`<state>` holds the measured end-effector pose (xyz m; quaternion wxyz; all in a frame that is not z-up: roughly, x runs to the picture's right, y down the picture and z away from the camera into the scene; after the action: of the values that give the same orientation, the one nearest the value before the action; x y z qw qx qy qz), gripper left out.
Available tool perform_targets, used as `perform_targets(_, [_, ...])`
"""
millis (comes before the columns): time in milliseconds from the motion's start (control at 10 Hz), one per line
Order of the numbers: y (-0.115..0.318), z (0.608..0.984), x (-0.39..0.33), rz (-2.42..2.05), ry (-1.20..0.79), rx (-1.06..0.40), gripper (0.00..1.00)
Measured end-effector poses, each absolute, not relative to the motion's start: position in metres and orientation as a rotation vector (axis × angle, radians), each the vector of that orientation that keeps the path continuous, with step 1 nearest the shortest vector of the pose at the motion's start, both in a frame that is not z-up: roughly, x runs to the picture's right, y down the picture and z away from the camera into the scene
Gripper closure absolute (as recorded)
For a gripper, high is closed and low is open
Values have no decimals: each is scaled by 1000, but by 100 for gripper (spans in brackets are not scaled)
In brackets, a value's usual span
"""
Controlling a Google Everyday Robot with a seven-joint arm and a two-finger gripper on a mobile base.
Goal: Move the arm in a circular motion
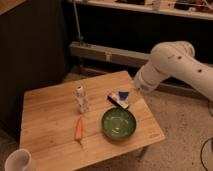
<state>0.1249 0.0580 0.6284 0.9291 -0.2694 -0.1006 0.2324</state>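
Cup (17, 161): by the near left corner of the table (50, 112). Carrot (78, 128), bottle (81, 99), bowl (119, 123), packet (119, 98): on table. Gripper (133, 92): high at the right edge, well above packet; grasp state cannot be told. Arm (175, 62): enters from right. Circle should run smoothly, clearing packet and bowl.

Bench (50, 107): one. Items on it: one bowl (119, 123), one carrot (78, 129), one bottle (82, 99), one packet (119, 98). Cup (17, 161): one. Arm (175, 65): one, with one gripper (133, 93) well above the packet.
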Motion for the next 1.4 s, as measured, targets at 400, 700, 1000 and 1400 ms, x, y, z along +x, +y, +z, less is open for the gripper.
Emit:
perform_targets(400, [104, 632, 97, 342, -232, -591, 35])
perform_targets(700, [101, 599, 15, 141, -264, -591, 35])
perform_targets(1000, [102, 567, -77, -56, -336, -626, 35])
perform_targets(1400, [82, 573, -171, -251, -431, -649, 35])
